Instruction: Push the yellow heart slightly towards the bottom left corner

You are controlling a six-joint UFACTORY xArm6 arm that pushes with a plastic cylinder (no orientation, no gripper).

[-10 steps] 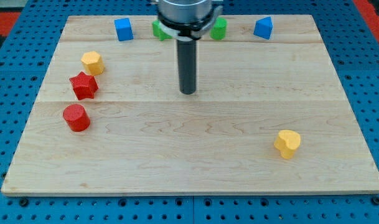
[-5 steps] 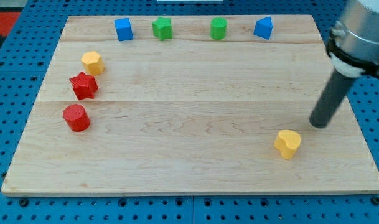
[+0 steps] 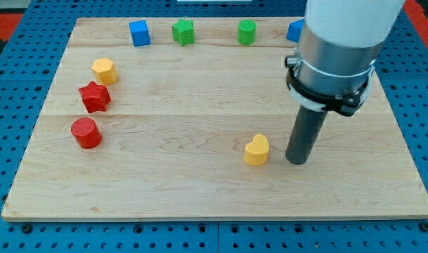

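Tip (image 3: 296, 161) sits just to the view's right of yellow heart (image 3: 256, 150), a small gap between them, both in lower-middle part of wooden desk (image 3: 199, 183). No fingers on this arm, only a straight dark rod, nothing held. Along the view's top edge: blue cube (image 3: 138, 33), green star (image 3: 183, 31), green cylinder (image 3: 247, 31), and a blue block (image 3: 294, 30) partly hidden behind the arm. At the view's left: yellow hexagon-like block (image 3: 104, 70), red star (image 3: 94, 97) just below it, red cylinder (image 3: 86, 133) lower still
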